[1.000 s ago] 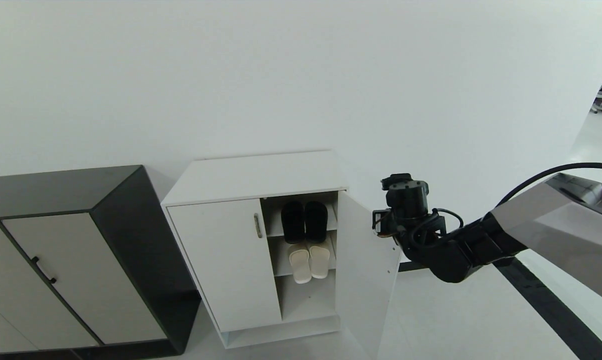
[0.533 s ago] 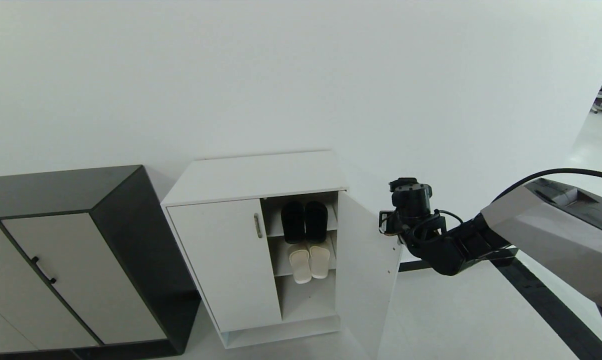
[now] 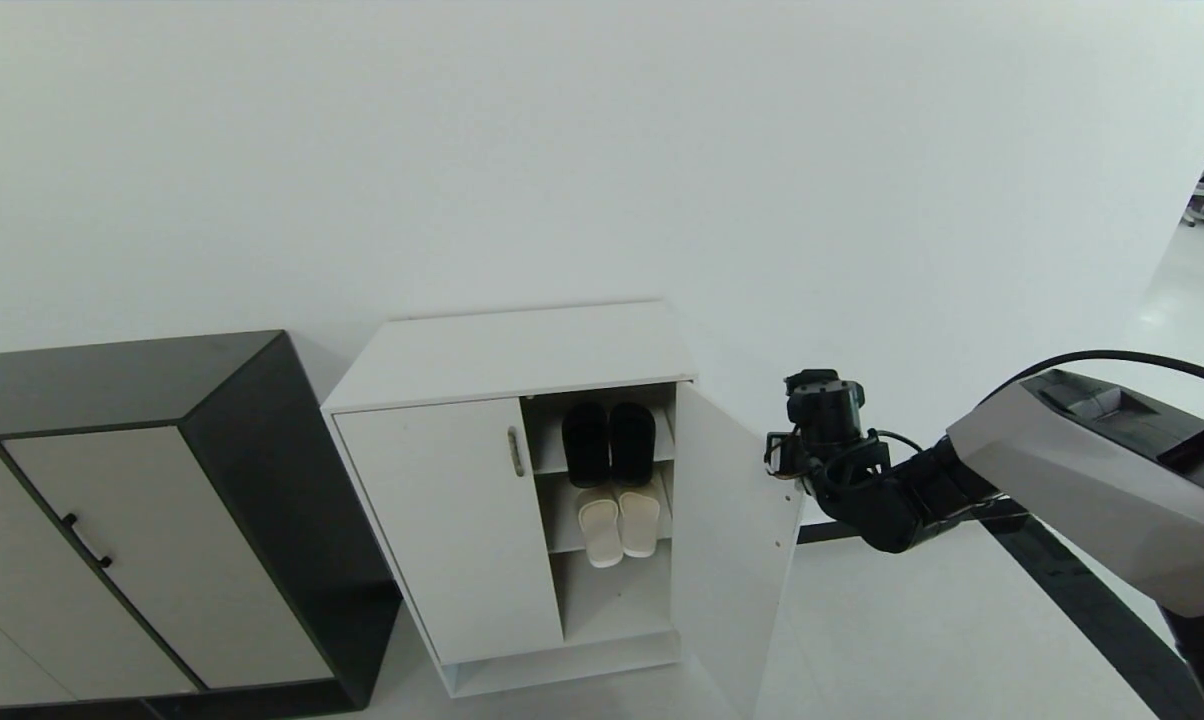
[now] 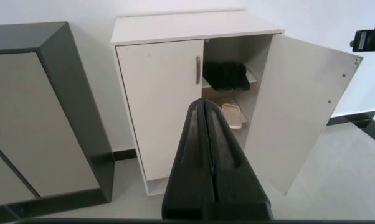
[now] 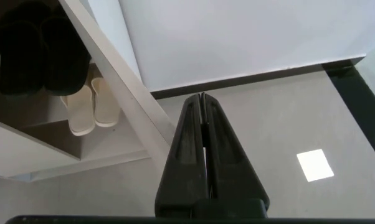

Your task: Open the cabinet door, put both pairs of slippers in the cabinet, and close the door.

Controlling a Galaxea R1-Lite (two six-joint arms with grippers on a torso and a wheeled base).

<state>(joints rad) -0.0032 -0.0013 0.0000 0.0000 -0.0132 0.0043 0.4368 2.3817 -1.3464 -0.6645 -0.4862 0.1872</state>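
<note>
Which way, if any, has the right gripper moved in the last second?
Yes. In the head view the right gripper has dropped slightly and shifted right, ending near the top outer corner of the open door, which has not moved.

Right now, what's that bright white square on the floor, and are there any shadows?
Right wrist view: the bright square is probably a light reflected in the glossy floor. Head view: the white cabinet casts a soft shadow on the wall to its left.
</note>
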